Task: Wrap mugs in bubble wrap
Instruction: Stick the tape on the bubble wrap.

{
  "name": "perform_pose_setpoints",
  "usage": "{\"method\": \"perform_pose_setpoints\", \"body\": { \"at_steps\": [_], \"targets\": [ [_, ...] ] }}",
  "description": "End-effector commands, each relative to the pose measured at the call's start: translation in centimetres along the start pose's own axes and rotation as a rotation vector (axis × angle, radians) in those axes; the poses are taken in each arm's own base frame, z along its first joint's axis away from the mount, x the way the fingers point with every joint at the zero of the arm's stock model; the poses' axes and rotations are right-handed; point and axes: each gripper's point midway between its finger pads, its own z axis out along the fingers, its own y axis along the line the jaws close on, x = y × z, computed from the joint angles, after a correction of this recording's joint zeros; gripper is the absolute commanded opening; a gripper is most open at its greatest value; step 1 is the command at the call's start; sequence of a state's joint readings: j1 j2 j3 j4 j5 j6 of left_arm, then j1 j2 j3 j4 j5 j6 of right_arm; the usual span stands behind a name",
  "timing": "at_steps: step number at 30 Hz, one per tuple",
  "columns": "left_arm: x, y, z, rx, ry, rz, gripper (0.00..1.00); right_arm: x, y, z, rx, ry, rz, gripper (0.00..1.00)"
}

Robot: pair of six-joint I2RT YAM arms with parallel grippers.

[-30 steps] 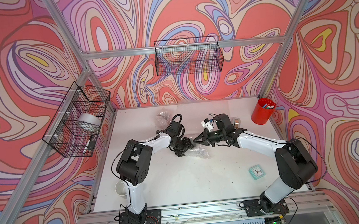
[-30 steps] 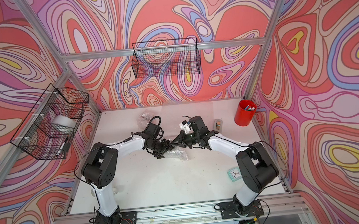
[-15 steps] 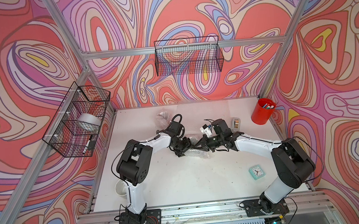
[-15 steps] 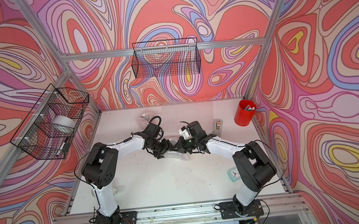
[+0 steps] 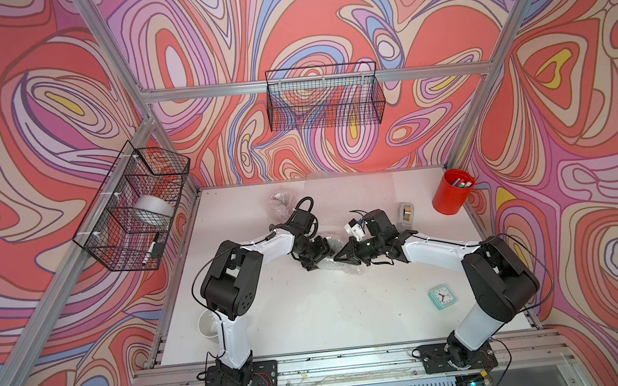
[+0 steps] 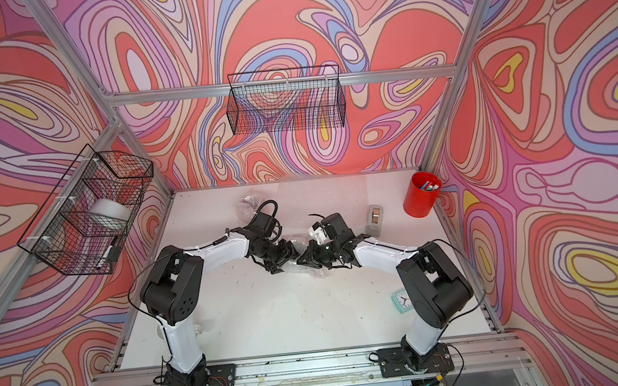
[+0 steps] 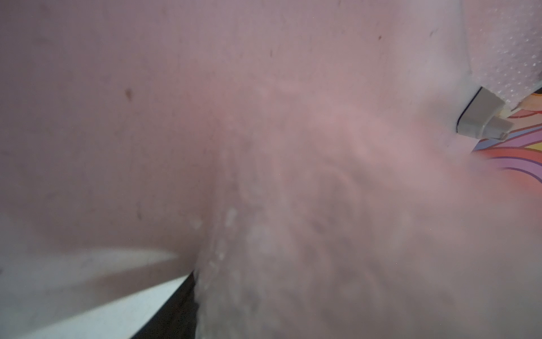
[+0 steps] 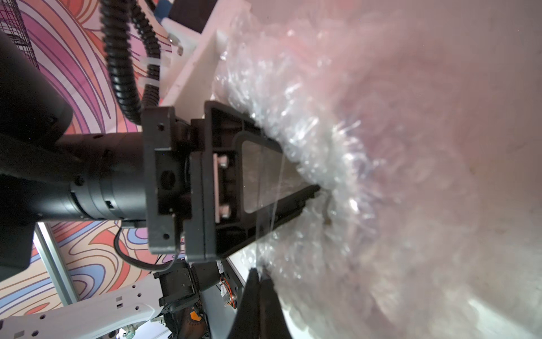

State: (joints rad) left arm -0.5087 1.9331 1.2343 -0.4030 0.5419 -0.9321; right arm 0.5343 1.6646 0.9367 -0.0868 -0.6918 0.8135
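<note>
Wrap bundle [image 5: 346, 269] sits mid-counter [image 5: 310, 316]. In both top views it is wedged between the two pincers, which point at each other almost tip to tip.
- Left pincer [image 5: 323, 253]: jaws stand wide, and I judge them clasped about the bundle's body.
- Right pincer [image 5: 339, 255]: closed to a point, its tip touching the bundle on the side away from the left one.
- Loose wrap trails out from under the right tip toward the robot's bases.
- Both arms are equally near. I judge the coming fold or tuck turns on that tail lying just beside the right tip.
- The mug inside is not visible, so its axis and handle cannot be told.

Left wrist: wrap [image 7: 322, 220] fills the lens, blurred, and the pincer's own fingers cannot be made out. Beyond it are a flat sheet [image 7: 504, 52] and a tape dispenser [image 7: 481, 117].

Right wrist: the left pincer's finger [image 8: 261, 176] lies flat against the crinkled bundle, tip buried in it. Its second finger is hidden behind the wrap. The right pincer's own closed tips [image 8: 259, 296] show too, touching wrap. Whether they nip any film, I cannot tell.
</note>
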Motion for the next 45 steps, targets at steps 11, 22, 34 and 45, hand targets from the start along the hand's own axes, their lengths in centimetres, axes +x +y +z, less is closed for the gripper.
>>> {"method": "perform_pose_setpoints", "body": {
  "at_steps": [11,22,34,45],
  "targets": [
    [-0.2,0.2,0.7,-0.001,0.012,-0.019,0.69,2.5,-5.1,1.0,0.243,-0.076,-0.263,0.0],
    [-0.1,0.6,1.0,-0.01,0.013,-0.028,0.69,1.8,0.1,-0.1,0.103,-0.085,-0.24,0.22],
    [-0.1,0.8,1.1,-0.015,0.015,-0.03,0.69,2.2,3.0,-1.2,0.02,-0.069,-0.083,0.39],
    [-0.1,0.9,1.3,-0.015,0.016,-0.031,0.69,2.4,0.2,-3.9,0.268,-0.107,-0.01,0.44]
  ]
}}
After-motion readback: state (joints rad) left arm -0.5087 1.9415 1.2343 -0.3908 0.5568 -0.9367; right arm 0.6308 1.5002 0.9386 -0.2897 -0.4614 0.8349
